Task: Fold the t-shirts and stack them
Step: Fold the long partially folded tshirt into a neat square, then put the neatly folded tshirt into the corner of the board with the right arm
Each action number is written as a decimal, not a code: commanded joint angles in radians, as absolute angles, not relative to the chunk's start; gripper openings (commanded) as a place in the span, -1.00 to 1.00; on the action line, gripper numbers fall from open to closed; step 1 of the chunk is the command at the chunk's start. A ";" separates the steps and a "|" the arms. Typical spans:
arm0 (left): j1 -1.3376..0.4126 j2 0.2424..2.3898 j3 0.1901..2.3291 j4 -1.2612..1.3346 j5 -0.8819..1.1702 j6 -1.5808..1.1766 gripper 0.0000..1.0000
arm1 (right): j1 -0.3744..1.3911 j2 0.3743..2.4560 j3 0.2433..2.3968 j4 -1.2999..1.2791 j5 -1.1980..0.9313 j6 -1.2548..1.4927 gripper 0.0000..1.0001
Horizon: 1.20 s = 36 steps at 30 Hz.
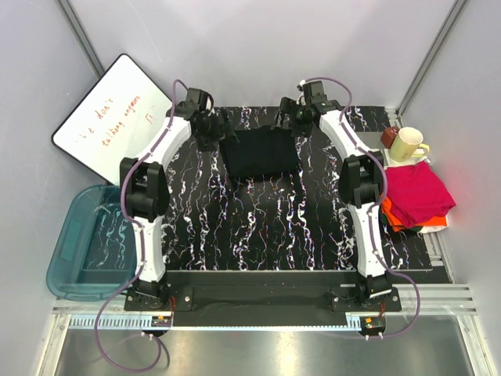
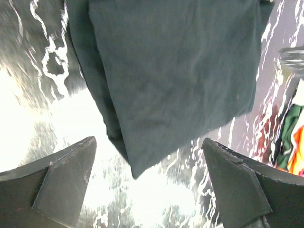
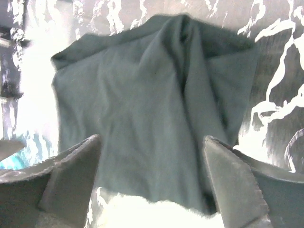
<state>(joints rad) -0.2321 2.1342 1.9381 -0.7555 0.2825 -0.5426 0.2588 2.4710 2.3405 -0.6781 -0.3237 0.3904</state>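
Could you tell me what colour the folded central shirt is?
The shirt is black; top external view.

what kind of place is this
Probably a robot lab cell, not a home: left arm and right arm bolted at a marbled table, plain grey walls, a handwritten whiteboard.

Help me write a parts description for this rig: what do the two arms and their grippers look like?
Both the left arm and right arm have white links joined by black joint housings. A purple cable loops along each. The left gripper and right gripper are black, each with two broad, wedge-shaped dark fingers.
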 commanded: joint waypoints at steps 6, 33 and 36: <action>-0.230 2.108 1.853 -0.651 0.397 -0.600 -1.00 | 0.255 2.414 2.333 -0.623 -0.497 0.489 -1.00; -0.242 2.306 1.710 -0.526 0.633 -0.733 -1.00 | 0.256 2.629 2.290 -0.632 -0.517 0.609 -1.00; -0.242 2.258 1.726 -0.522 0.650 -0.706 -1.00 | 0.256 2.556 2.277 -0.632 -0.503 0.563 -1.00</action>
